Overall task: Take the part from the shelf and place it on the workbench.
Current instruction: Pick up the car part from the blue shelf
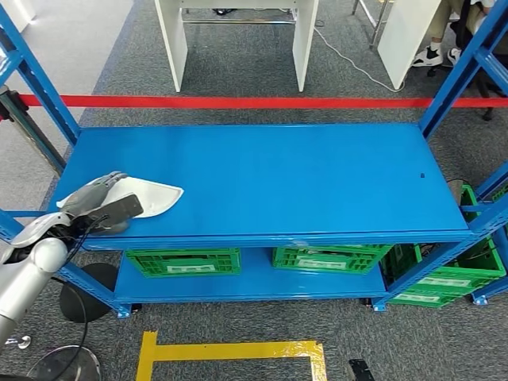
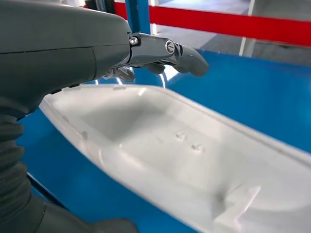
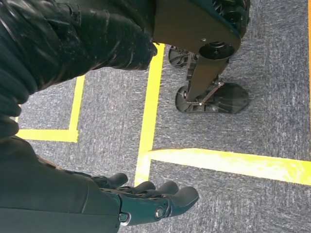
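One white part (image 1: 150,197) lies lengthwise along the shelf (image 1: 287,175) (tapered end rightward), left hand (image 1: 98,202) fingers above it.

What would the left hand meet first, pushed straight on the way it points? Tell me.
The left hand already lies over the white part; beyond it, bare blue shelf top, seemingly free, though depth is unclear.
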Tool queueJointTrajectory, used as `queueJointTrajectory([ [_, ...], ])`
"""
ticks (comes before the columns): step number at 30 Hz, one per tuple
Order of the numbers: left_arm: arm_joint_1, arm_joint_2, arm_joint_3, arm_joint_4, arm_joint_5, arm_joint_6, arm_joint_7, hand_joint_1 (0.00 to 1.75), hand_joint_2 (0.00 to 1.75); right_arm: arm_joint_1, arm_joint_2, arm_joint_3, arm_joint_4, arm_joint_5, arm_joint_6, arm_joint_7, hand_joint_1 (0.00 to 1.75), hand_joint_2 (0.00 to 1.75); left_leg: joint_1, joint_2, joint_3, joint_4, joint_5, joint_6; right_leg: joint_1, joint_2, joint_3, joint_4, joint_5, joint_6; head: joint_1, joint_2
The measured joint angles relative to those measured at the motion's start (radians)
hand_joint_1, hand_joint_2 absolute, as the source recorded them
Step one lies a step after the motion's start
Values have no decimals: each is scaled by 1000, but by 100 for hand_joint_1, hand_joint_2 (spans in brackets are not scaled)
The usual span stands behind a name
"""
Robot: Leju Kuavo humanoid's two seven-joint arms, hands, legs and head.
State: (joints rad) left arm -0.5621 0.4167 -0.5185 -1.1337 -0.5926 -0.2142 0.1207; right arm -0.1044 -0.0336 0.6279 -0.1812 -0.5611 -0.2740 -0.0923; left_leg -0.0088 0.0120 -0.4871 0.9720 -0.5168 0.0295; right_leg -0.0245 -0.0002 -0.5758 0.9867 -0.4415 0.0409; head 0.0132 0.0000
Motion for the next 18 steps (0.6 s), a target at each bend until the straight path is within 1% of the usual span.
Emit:
queueJointTrajectory([
  [5,0,23,-17,0,2,-19,-3,0,175,0,0,0,0,0,2,1,0,175,0,0,0,0,0,0,0,0,0,0,0,0,0,0],
  [9,-2,36,-31,1,-26,1,23,0,175,0,0,0,1,0,2,3,0,175,0,0,0,0,0,0,0,0,0,0,0,0,0,0],
  [13,-10,38,-41,14,-65,19,46,0,175,0,0,0,1,4,2,5,0,175,0,0,0,0,0,0,0,0,0,0,0,0,0,0],
  [18,-23,38,-56,44,-87,21,51,0,175,0,0,0,1,7,2,9,0,175,0,0,0,0,0,0,0,0,0,0,0,0,0,0],
])
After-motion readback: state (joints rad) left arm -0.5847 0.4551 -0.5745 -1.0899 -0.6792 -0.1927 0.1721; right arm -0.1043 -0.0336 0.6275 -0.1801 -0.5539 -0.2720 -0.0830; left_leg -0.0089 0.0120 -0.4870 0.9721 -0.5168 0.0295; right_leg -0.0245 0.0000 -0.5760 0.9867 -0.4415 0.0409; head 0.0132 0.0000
